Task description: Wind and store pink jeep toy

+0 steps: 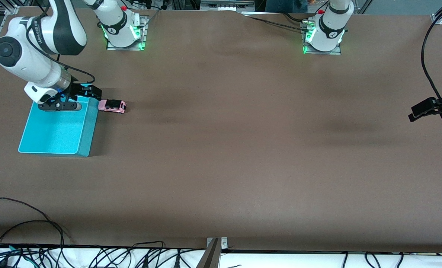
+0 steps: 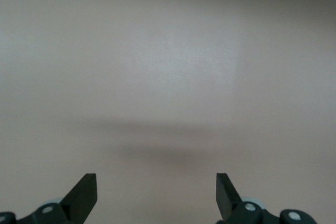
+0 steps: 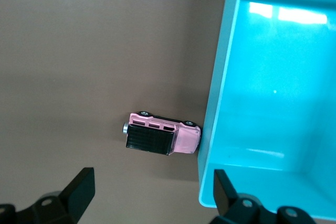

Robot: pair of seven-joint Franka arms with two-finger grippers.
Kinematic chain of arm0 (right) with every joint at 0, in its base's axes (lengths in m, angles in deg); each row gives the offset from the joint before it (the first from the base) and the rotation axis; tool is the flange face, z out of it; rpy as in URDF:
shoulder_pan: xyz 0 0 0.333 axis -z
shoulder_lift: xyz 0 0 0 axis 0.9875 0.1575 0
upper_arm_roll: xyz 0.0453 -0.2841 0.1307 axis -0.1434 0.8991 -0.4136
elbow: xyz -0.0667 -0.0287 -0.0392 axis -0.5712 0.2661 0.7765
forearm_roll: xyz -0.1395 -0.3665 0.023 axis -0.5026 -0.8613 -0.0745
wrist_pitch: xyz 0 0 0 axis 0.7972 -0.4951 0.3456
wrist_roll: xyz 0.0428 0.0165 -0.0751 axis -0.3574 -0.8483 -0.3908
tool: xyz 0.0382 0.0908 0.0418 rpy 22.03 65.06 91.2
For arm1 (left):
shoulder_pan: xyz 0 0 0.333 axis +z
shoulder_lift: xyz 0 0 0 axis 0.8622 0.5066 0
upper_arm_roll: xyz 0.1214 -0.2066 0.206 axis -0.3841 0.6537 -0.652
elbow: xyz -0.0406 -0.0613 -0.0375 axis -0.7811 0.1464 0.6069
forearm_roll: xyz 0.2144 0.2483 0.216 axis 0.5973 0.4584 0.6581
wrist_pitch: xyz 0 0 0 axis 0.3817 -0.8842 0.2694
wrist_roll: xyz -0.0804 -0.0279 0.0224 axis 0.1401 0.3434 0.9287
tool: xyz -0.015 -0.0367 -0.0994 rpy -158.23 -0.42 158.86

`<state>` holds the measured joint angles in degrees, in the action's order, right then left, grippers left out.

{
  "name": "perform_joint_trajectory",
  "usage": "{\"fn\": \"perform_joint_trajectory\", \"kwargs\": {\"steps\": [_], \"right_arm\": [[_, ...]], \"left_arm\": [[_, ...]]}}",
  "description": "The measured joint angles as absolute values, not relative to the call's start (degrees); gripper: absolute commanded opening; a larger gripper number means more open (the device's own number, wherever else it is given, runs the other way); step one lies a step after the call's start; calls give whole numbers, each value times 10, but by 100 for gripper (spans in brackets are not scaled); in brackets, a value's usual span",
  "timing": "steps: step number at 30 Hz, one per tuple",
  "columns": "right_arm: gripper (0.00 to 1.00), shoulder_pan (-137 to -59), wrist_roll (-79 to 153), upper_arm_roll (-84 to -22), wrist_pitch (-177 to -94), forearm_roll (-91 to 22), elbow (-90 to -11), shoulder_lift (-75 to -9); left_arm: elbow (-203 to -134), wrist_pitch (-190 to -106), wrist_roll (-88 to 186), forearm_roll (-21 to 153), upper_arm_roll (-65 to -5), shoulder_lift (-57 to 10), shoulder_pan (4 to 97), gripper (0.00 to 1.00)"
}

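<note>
A: Please start at the right arm's end of the table. What stands there?

B: A turquoise bin [image 1: 59,132], open on top. The right gripper [image 1: 80,97] hangs over the bin's corner that is farthest from the front camera, about at 1 o'clock from the bin's middle. In the right wrist view its two fingers [image 3: 79,190] are spread wide, and nothing is between them.

A: And the pink jeep toy [image 1: 112,106]?

B: It stands on the brown table [image 1: 243,149], on its wheels, just beside the bin's outer wall, at about 2 o'clock from the bin's middle in the front view. In the right wrist view the pink jeep toy [image 3: 161,136] has one end right at the wall of the bin [image 3: 273,103]; I cannot tell if it really touches. Its black roof faces up. The gripper does not touch it.

A: Now go toward the left arm's end.

B: The middle of the table is bare brown cloth. The left gripper [image 1: 427,109] waits high over the table at the left arm's end, at 3 o'clock in the front view. Its fingers [image 2: 84,195] are spread apart as well, and they hold nothing; below them the left wrist view shows only the table [image 2: 168,77].
</note>
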<state>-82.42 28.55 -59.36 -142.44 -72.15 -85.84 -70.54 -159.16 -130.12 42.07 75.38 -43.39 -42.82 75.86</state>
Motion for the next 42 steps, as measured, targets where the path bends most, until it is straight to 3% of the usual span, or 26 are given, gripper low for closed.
{"fn": "perform_joint_trajectory", "kwargs": {"steps": [12, 19, 29, 42], "right_arm": [[100, -826, 28, -642, -1454, -721, -898, -683], [100, -825, -53, -642, -1456, -721, -914, -674], [100, -825, -256, -642, -1539, -721, -943, -644], [100, -823, -432, -641, -1589, -715, -952, -618]], "left_arm": [[-1591, -1301, 421, 754, -433, -428, 758, 100], [-1591, -1301, 421, 754, -433, -428, 758, 100], [-1591, -1301, 421, 754, -433, -428, 758, 100], [-1591, -1301, 420, 754, -434, -428, 759, 100]]}}
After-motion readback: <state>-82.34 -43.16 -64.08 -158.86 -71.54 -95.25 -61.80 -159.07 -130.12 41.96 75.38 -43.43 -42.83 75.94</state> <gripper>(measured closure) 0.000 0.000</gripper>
